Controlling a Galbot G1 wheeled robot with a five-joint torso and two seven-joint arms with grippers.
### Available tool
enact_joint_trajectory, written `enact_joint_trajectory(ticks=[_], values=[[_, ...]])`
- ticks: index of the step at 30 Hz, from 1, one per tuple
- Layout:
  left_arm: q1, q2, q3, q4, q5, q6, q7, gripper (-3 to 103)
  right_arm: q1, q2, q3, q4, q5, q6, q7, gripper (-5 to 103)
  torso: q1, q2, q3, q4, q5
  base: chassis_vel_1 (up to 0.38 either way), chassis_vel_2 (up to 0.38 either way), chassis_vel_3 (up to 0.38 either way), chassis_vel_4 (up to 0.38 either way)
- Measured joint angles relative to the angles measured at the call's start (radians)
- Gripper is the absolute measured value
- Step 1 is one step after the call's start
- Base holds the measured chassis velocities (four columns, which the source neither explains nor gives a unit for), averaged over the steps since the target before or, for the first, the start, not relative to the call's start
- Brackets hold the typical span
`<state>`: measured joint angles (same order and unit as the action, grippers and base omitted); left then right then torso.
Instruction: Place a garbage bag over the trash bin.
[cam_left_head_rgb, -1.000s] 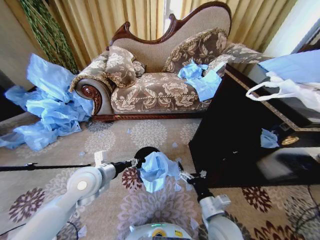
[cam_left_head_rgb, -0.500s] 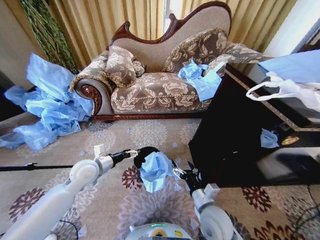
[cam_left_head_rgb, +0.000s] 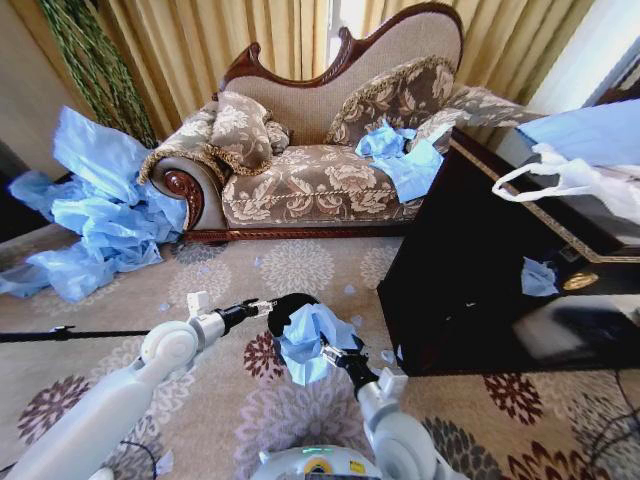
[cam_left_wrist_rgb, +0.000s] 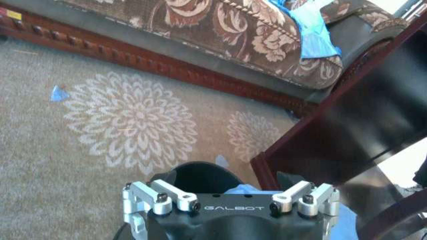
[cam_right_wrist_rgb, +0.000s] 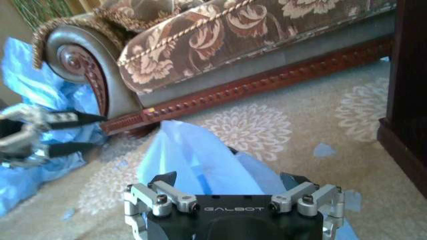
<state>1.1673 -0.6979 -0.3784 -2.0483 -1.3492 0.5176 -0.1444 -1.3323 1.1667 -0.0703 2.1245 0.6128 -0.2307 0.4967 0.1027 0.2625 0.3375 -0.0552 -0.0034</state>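
The bag (cam_left_head_rgb: 312, 340) lay bunched on the bin (cam_left_head_rgb: 287, 309) on the rug, the left hand (cam_left_head_rgb: 264, 305) open beside it, the right hand (cam_left_head_rgb: 330, 352) open at the bag; a slow, wide pull would best spread it.

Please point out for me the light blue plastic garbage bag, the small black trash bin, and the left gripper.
Thin light blue plastic garbage bag (cam_left_head_rgb: 308, 340): head view, on its crumpled middle.
Small black cylindrical trash bin (cam_left_head_rgb: 284, 308): head view, on the bare rim left of the bag.
Left gripper (cam_left_head_rgb: 264, 306): head view, at its tips beside the bin rim.
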Motion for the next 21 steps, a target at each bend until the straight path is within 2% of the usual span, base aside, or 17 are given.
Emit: enact_joint_trajectory(ticks=[19,20,21], values=[[-0.015,-0.024,0.004,0.012,0.006,-0.011,-0.002,100,0.128,0.033,-0.032,-0.163,0.068,-0.002,0.079,100,0.000,0.000,0.000,0.0000,0.0000,0.000,0.000,0.000,0.000],[-0.016,-0.025,0.004,0.015,0.006,-0.013,0.000,100,0.132,0.035,-0.030,-0.172,0.079,-0.005,0.087,102,0.000,0.000,0.000,0.0000,0.0000,0.000,0.000,0.000,0.000],[-0.017,-0.027,0.005,0.018,0.008,-0.014,0.001,100,0.136,0.037,-0.029,-0.178,0.089,-0.007,0.093,100,0.000,0.000,0.000,0.0000,0.0000,0.000,0.000,0.000,0.000]])
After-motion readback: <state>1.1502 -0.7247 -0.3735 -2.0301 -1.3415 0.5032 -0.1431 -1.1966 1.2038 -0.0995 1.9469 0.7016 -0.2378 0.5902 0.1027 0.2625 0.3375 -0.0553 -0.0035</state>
